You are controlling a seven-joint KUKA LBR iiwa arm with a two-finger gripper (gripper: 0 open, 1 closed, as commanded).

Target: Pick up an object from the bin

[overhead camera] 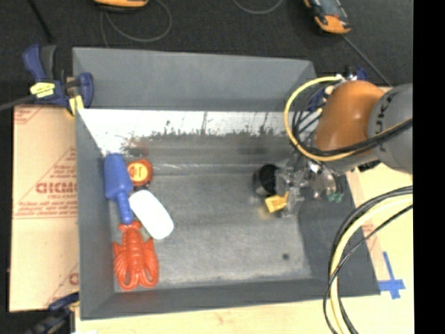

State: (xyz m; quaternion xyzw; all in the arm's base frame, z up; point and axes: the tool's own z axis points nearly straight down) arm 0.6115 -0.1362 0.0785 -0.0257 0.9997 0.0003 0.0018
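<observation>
Claw (289, 192) (reaching from right) low beside yellow piece (276, 203).

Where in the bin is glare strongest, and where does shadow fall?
Camera view: strongest glare is a white band across the far wall of the bin; the wall above it lies in shade; the dark patch by the gripper may be shadow or object.

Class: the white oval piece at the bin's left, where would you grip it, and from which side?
Probably from above, across the narrow width of the white oval piece near its lower-right end. It lies flat and slanted, and that end sits clear of the blue handle crowding its upper-left end.
</observation>
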